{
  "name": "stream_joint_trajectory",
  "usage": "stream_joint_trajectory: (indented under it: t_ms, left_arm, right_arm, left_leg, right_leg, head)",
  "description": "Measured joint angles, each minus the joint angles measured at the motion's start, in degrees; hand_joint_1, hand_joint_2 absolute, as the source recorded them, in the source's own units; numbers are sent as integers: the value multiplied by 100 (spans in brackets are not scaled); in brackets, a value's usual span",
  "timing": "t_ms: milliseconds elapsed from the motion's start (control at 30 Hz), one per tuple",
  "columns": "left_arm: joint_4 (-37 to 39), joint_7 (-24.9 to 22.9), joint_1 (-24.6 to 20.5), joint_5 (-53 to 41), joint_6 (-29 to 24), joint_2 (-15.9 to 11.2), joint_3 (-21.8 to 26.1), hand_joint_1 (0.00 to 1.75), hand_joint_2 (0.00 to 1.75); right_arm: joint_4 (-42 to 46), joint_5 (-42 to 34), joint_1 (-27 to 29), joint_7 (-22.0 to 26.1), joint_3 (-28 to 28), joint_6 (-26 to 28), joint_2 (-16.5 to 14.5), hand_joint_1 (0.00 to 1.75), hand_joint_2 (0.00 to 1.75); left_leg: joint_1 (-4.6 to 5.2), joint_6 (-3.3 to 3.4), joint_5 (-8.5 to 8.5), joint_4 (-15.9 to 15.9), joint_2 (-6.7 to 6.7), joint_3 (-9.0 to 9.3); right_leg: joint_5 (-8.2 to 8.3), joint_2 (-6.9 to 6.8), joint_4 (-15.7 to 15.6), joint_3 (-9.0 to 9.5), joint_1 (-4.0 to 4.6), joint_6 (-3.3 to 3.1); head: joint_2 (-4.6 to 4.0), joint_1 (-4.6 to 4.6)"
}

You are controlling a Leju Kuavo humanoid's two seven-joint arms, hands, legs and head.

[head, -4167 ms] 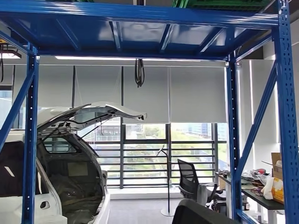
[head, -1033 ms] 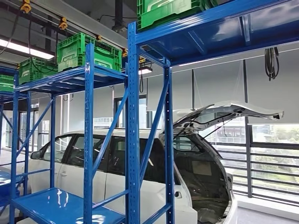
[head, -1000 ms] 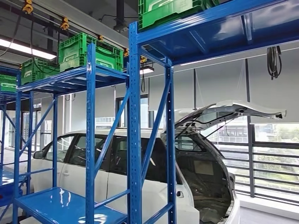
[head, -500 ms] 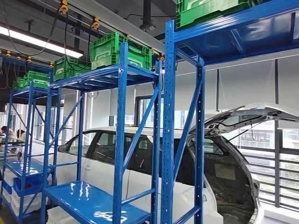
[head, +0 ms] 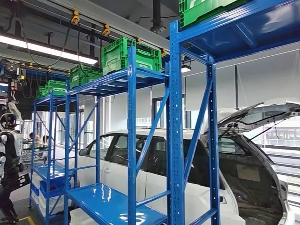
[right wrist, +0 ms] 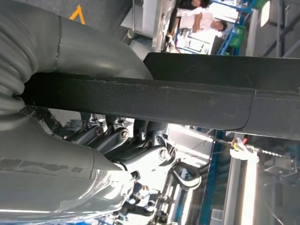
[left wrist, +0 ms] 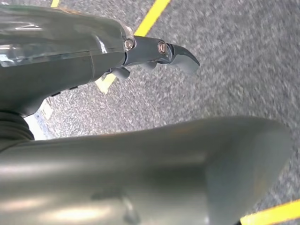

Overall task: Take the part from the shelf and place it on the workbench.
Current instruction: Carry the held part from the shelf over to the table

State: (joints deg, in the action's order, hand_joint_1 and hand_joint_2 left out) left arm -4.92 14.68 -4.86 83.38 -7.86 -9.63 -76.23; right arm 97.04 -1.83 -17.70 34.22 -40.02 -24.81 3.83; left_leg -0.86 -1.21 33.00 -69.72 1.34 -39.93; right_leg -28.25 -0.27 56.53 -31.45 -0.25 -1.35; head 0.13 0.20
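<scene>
Blue racks (head: pixel 132 140) with green crates (head: pixel 131 54) on top stand ahead of me, a white car (head: pixel 183 173) with its hatch up behind them, and another robot (head: pixel 9 164) at the far left. My right hand (right wrist: pixel 116 145) grips the part (right wrist: pixel 198 101), a long black trim strip, fingers curled under it, which I judge keeps it level for the walk to the desk. My left hand (left wrist: pixel 155 51) hangs over grey floor (left wrist: pixel 229 70) with yellow lines, grasping nothing, fingers loosely curled
</scene>
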Motion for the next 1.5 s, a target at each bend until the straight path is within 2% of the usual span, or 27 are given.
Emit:
stream_joint_trajectory:
  t_ms: [67,100,200,267,367,433,500,533,567,600,633,700,733,833,900,967,1033,1067,1100,1133,1200,1233,1300,1367,1400,1433,1500]
  left_arm:
    - [1,-25,15,7,2,-7,-3,0,175]
    - [1,-44,26,8,3,-9,-5,0,175]
    - [1,-94,30,8,-1,-16,-21,0,175]
    - [1,-108,19,8,-8,-16,-38,0,175]
    - [1,-114,46,9,-11,-16,-57,0,175]
    - [1,-116,49,9,-12,-16,-66,0,175]
    - [1,-115,36,11,-11,-15,-74,0,175]
    - [1,-111,34,17,-10,-15,-77,0,175]
    - [1,-104,35,30,-9,-15,-79,0,175]
    - [1,-95,36,43,-7,-14,-80,0,175]
    - [1,-86,36,54,-2,-12,-80,0,175]
    - [0,-81,28,62,7,11,-84,0,175]
    - [0,-87,23,63,9,26,-86,0,175]
    - [1,-110,53,75,5,46,-90,0,175]
    - [2,-115,75,87,8,53,-91,0,175]
    - [3,-105,66,109,10,61,-92,0,175]
    - [3,-91,52,137,17,62,-92,0,175]
    - [3,-87,53,149,21,62,-92,0,175]
    - [3,-86,59,157,24,62,-92,0,175]
    - [3,-85,65,163,25,62,-92,0,175]
    - [3,-83,61,164,26,68,-92,0,175]
    - [3,-81,49,164,26,73,-92,0,175]
    - [3,-79,38,173,29,83,-92,0,175]
    - [3,-92,53,202,38,83,-92,0,175]
    - [3,-105,60,220,43,84,-92,0,175]
    - [3,-117,58,236,44,84,-92,0,175]
    - [3,-129,45,255,44,84,-92,0,175]
  right_arm:
    - [-3,4,34,2,-3,12,7,175,175]
    - [-3,3,50,5,-4,15,10,175,175]
    - [-1,-1,74,16,-4,19,17,175,175]
    - [1,-4,86,21,-3,16,22,175,175]
    - [4,-6,100,23,-4,13,28,175,175]
    - [4,-7,104,26,-4,12,36,175,175]
    - [-4,-3,126,27,-7,11,50,175,175]
    - [-14,3,141,25,-11,11,56,175,175]
    - [-26,14,156,22,-19,11,60,175,175]
    - [-37,29,165,19,-27,11,61,175,175]
    - [-44,43,170,16,-36,11,60,175,175]
    - [-45,58,170,16,-49,11,59,175,175]
    - [-44,58,171,16,-52,11,59,175,175]
    - [-43,54,173,16,-57,11,57,175,175]
    - [-43,53,174,16,-60,8,45,175,175]
    - [-48,47,179,15,-62,-12,27,175,175]
    - [-65,41,188,10,-76,-36,17,175,175]
    - [-77,40,192,7,-86,-41,14,175,175]
    - [-86,39,194,5,-96,-43,11,175,175]
    - [-92,38,196,4,-102,-44,7,175,175]
    - [-96,36,194,3,-108,-44,-2,175,175]
    - [-96,34,192,3,-110,-44,-8,175,175]
    - [-97,30,187,3,-118,-48,-15,175,175]
    - [-97,20,175,3,-129,-67,-23,175,175]
    - [-97,13,166,3,-132,-80,-28,175,175]
    - [-96,5,158,3,-133,-90,-32,175,175]
    - [-99,-6,149,3,-134,-99,-34,175,175]
  left_leg:
    - [-36,-49,73,-375,-46,-162]
    - [-55,-69,-44,-244,-72,-87]
    - [-78,-91,-521,810,-261,464]
    - [-47,-27,-573,1114,-340,604]
    - [-25,108,-574,1121,-259,587]
    - [-33,178,-588,1129,-206,587]
    - [-17,219,-589,1129,-138,584]
    - [-3,227,-589,1128,-97,585]
    - [14,232,-589,1128,-53,587]
    - [30,234,-589,1127,-6,591]
    - [45,235,-590,1127,44,599]
    - [58,232,-591,1126,142,603]
    - [55,225,-594,1121,183,593]
    - [37,164,-622,1128,273,549]
    - [42,110,-540,1041,199,500]
    - [26,57,-245,567,39,282]
    - [-12,0,62,-138,-27,-48]
    - [-32,-27,101,-341,-39,-141]
    - [-53,-50,36,-342,-56,-134]
    - [-74,-74,-122,-121,-90,-15]
    - [-86,-115,-463,614,-252,369]
    - [-81,-97,-548,882,-330,501]
    - [-48,-16,-543,1047,-385,560]
    - [-37,87,-552,1053,-308,545]
    - [-35,126,-560,1059,-274,544]
    - [-40,162,-569,1065,-241,545]
    - [-33,209,-578,1068,-167,541]
  right_leg:
    - [-7,-97,2,-1,-5,8]
    - [-14,-138,4,4,-10,19]
    - [-64,-234,44,22,-9,102]
    - [-90,-289,81,14,16,172]
    - [-154,-313,129,9,-3,251]
    - [-404,-171,477,-131,-26,290]
    - [-767,-51,1227,-469,-30,297]
    - [-877,-32,1570,-635,-27,292]
    - [-883,-24,1743,-728,-24,279]
    - [-777,-13,1698,-723,-15,254]
    - [-577,14,1423,-608,-2,215]
    - [-176,166,645,-272,31,106]
    - [-71,235,358,-148,47,68]
    - [-47,252,136,-65,61,42]
    - [-17,174,75,-39,30,18]
    - [3,68,30,-15,6,-6]
    - [0,-33,30,-17,5,-10]
    - [-4,-80,31,-17,2,-4]
    - [-10,-122,34,-15,-2,6]
    - [-22,-162,41,-7,-10,24]
    - [-65,-229,83,3,-10,91]
    - [-88,-258,112,-1,2,131]
    - [-114,-321,144,-9,30,192]
    - [-142,-363,151,7,12,238]
    - [-207,-316,207,-7,-4,261]
    - [-330,-238,365,-67,-17,279]
    - [-700,-71,1028,-358,-27,292]
  head:
    - [0,0]
    - [0,0]
    - [0,0]
    - [0,0]
    - [0,0]
    - [0,0]
    - [0,0]
    - [0,0]
    - [0,0]
    - [0,0]
    - [0,0]
    - [0,0]
    - [1,1]
    - [1,2]
    - [0,2]
    - [0,2]
    - [0,2]
    - [0,2]
    - [0,2]
    - [0,2]
    - [0,3]
    - [0,0]
    - [1,-2]
    - [1,-4]
    - [0,-4]
    - [0,-5]
    - [0,-4]
